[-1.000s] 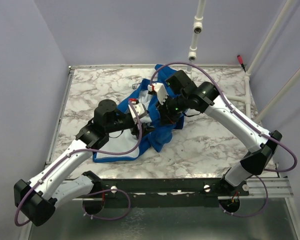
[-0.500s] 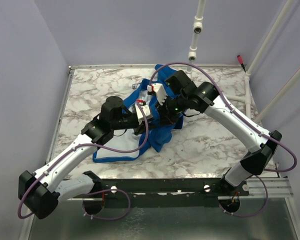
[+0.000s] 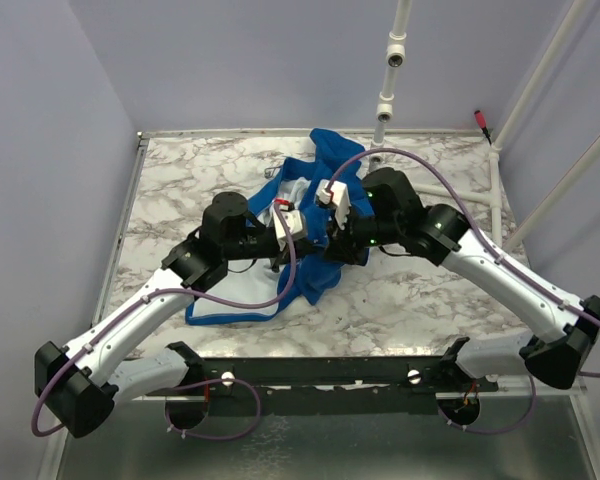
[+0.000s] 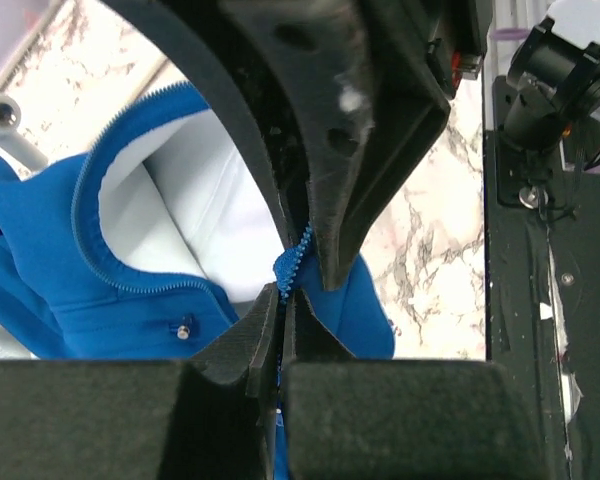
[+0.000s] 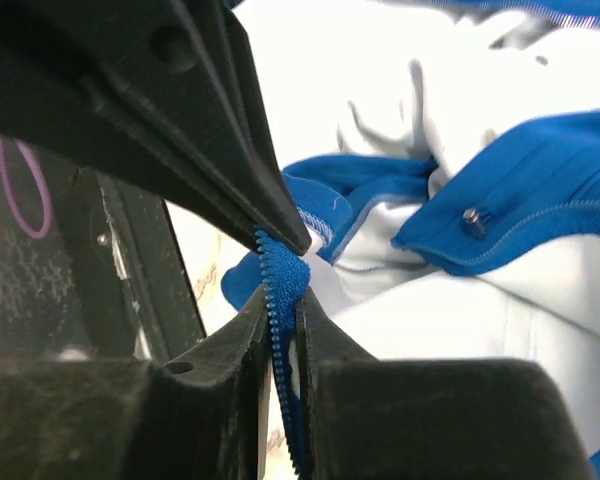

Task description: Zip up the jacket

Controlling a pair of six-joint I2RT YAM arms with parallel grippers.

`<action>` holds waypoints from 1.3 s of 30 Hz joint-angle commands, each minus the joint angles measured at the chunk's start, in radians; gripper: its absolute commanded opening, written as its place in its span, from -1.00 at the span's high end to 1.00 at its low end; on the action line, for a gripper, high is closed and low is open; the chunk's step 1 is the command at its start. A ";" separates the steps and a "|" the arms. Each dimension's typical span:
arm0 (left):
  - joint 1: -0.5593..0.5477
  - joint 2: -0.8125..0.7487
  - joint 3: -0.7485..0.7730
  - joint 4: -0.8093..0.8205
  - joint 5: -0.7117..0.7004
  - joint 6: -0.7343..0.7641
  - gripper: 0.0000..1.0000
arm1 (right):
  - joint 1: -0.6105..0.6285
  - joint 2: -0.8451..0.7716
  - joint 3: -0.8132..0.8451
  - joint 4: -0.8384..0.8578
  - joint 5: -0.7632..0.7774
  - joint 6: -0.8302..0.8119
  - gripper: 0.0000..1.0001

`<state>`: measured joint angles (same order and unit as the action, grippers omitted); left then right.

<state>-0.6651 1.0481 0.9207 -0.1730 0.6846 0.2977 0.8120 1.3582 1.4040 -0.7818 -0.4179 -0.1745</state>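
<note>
Near the middle of the marble table (image 3: 430, 290), toward its far edge, the jacket (image 3: 315, 160) lies crumpled, pale lining showing. The left gripper (image 4: 290, 290) pinches its zipper edge (image 4: 298, 255) with jaws together, and the right gripper (image 5: 285, 290) clamps blue zipper teeth too.

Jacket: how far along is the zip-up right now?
Done: the left tool is shut on the zipper tape, and the right tool pinches the same strip, tip to tip. In hand: that two-tool grip; no teeth joined. Left: the jacket lies open, pale lining showing, so the whole zip remains.
</note>
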 commanded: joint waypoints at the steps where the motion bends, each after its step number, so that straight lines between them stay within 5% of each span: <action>1: -0.005 -0.034 0.043 0.039 0.024 -0.082 1.00 | 0.003 -0.098 -0.114 0.294 -0.080 -0.011 0.60; 4: -0.005 -0.040 0.043 0.062 0.023 -0.142 1.00 | 0.001 -0.096 -0.161 0.385 -0.103 -0.003 0.39; 13: -0.004 -0.056 0.055 0.164 0.026 -0.333 1.00 | -0.010 -0.117 -0.309 0.648 -0.149 0.003 0.34; 23: 0.002 -0.068 0.053 0.233 -0.030 -0.425 1.00 | -0.035 -0.223 -0.547 0.983 -0.269 0.090 0.69; 26: 0.003 -0.069 0.051 0.236 -0.032 -0.430 1.00 | -0.044 -0.237 -0.556 0.990 -0.309 0.092 0.98; 34: 0.022 -0.081 0.037 0.245 -0.067 -0.427 1.00 | -0.138 -0.227 -0.497 0.879 -0.555 0.148 0.99; 39: 0.038 -0.087 0.038 0.231 -0.141 -0.421 0.18 | -0.185 -0.131 -0.359 0.591 -0.584 0.123 0.99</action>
<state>-0.6662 1.0061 0.9367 0.0048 0.6647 -0.1230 0.6586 1.1885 0.9695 0.0738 -0.9142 -0.0555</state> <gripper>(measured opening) 0.240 0.250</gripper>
